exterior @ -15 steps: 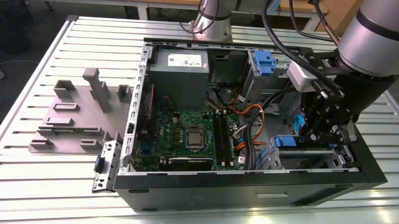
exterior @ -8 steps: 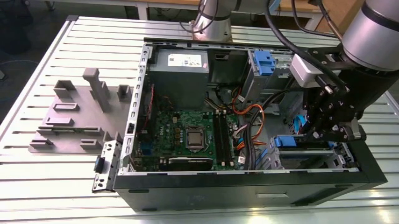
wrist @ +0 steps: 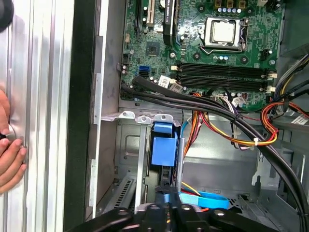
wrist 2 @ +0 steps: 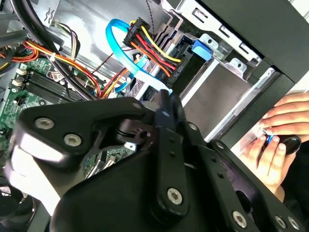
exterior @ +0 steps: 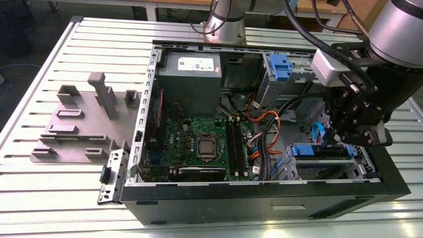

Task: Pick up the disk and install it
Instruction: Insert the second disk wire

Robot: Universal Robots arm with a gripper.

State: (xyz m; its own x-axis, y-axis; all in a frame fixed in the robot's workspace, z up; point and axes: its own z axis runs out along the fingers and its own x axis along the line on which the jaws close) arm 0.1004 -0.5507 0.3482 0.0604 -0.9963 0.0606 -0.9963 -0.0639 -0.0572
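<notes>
The black two-fingered gripper [exterior: 349, 133] hangs inside the open black desktop computer case [exterior: 264, 191], at the lower drive bay on the exterior view's right. Its jaws are nearly closed.

Directly ahead of the jaws sits the disk [wrist: 164, 151], its blue plastic carrier face seated in the grey metal drive cage [wrist: 126, 159]; in the exterior view the blue rail [exterior: 322, 150] lies just beside the fingers. A flat light-blue data cable [wrist 2: 126, 57] and a bundle of red, yellow and black power wires [wrist 2: 153, 47] run close to the jaws.

Further out lies the green motherboard [wrist: 203, 53]. Beyond the case wall, a person's hand [wrist 2: 273, 145] rests on the ribbed aluminium table [exterior: 66, 173].
</notes>
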